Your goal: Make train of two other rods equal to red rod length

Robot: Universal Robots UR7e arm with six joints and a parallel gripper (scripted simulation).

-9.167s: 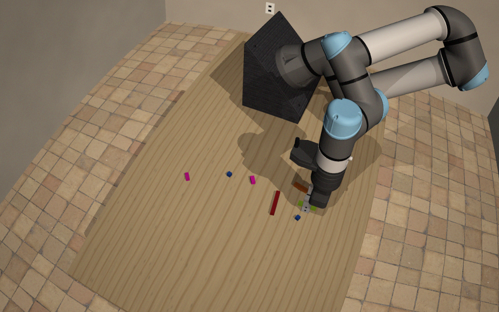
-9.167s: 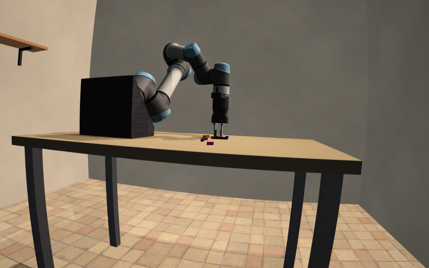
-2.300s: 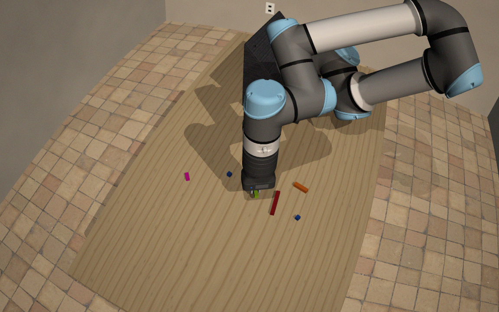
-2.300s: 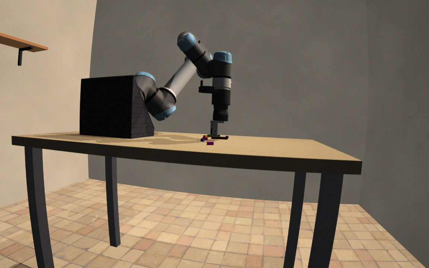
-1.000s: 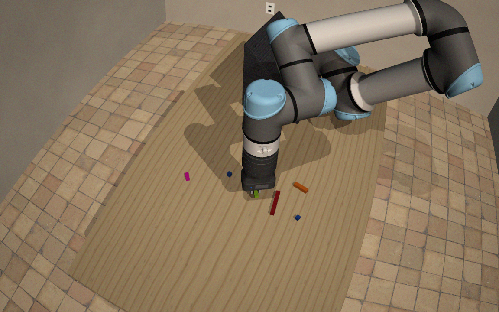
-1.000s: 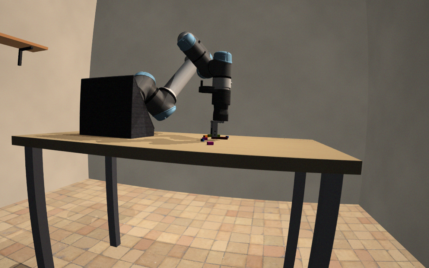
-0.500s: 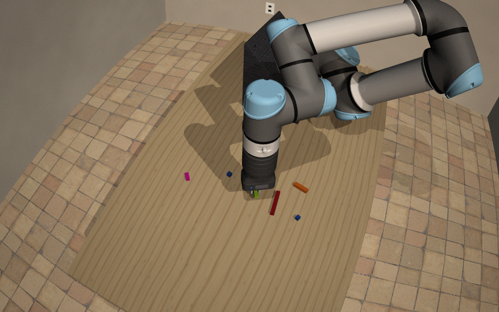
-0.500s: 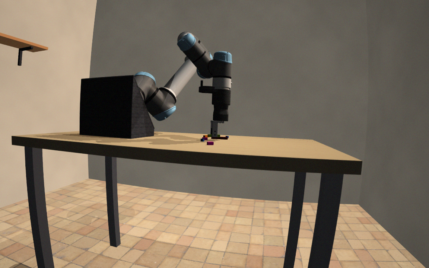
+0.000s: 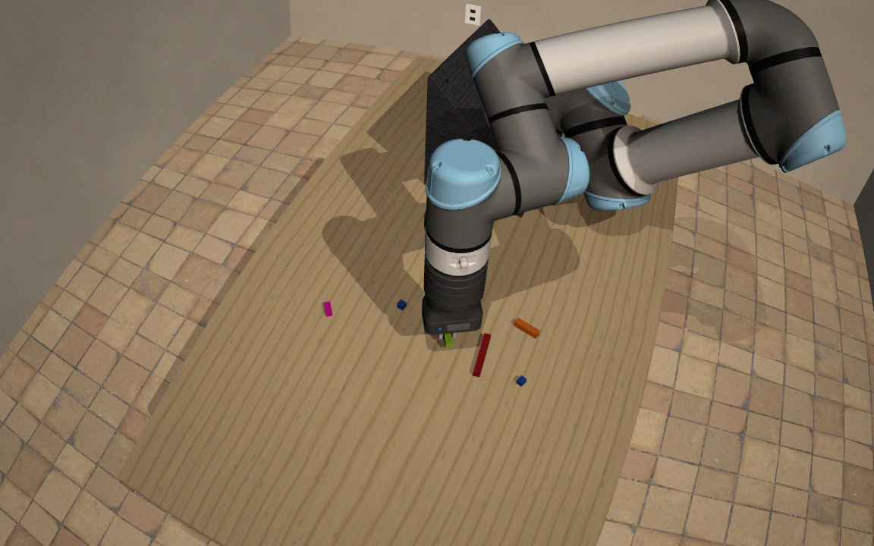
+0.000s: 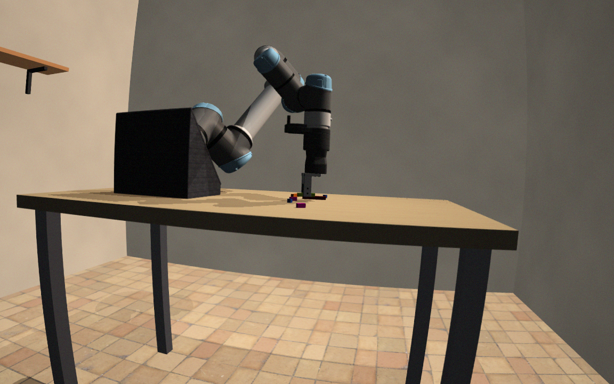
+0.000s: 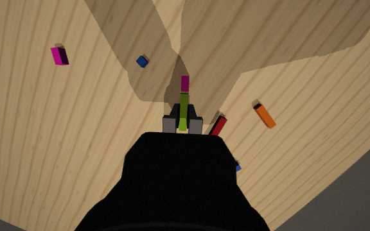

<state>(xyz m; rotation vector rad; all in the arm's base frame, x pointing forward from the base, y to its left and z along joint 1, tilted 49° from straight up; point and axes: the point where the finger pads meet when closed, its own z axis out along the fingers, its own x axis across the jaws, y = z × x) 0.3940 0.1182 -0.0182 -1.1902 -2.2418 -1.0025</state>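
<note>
My gripper (image 9: 447, 337) (image 10: 307, 194) (image 11: 183, 111) is shut on the lime rod (image 9: 448, 341) (image 11: 184, 100), low at the table. Whether the rod touches the table is hard to tell. A magenta rod (image 11: 185, 83) lies flat beyond the lime rod's far end, nearly in line with it, with a narrow gap between the ends in the wrist view. The arm hides this magenta rod in the top view. The red rod (image 9: 482, 355) (image 11: 218, 126) lies at an angle to the right of the gripper, not touching it. The gripper body hides part of it in the wrist view.
The orange rod (image 9: 526, 327) (image 11: 264, 116) lies right of the red one. One blue rod (image 9: 521, 381) (image 11: 238, 168) lies right of the red rod's near end. Another blue rod (image 9: 401, 305) (image 11: 142, 61) and a second magenta rod (image 9: 327, 309) (image 10: 300, 205) (image 11: 56, 56) lie left.
</note>
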